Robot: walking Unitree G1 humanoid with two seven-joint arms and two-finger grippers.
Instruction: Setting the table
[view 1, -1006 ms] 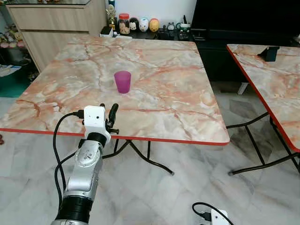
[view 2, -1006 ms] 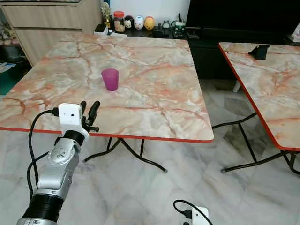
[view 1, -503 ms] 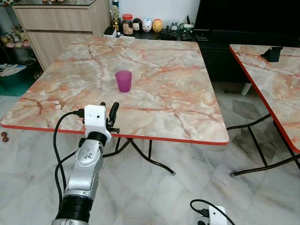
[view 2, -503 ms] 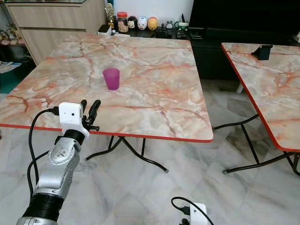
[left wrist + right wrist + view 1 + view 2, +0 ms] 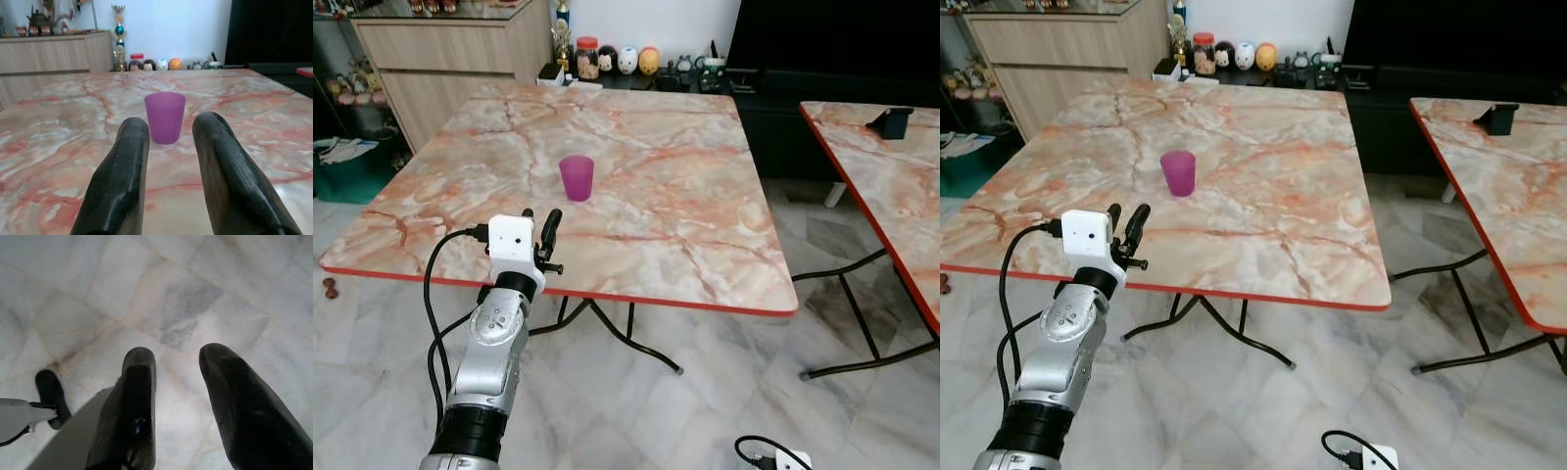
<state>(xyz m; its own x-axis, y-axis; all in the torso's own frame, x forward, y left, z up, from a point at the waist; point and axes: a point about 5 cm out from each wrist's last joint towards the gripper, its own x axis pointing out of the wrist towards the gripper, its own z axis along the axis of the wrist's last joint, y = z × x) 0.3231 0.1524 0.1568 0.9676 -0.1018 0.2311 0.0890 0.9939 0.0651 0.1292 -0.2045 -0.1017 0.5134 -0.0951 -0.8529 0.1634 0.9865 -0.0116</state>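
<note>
A translucent purple cup [image 5: 576, 177] stands upright near the middle of the pink marble table [image 5: 666, 206]. My left gripper [image 5: 539, 217] is raised at the table's near edge, open and holding nothing. It points at the cup, which is a short way ahead of it. In the left wrist view the cup [image 5: 165, 117] shows between the two black fingers [image 5: 122, 171], apart from both. My right gripper [image 5: 178, 357] hangs low over the marble floor, open and holding nothing.
A second marble table [image 5: 891, 176] stands to the right with a dark stand [image 5: 889, 121] on it; a floor gap lies between the tables. Behind are a wooden cabinet [image 5: 450, 59], small figurines [image 5: 626, 61] and a black screen [image 5: 832, 39].
The whole picture has shifted down and slightly right, so the camera has moved. The cup stays put on the table and my left arm keeps its pose.
</note>
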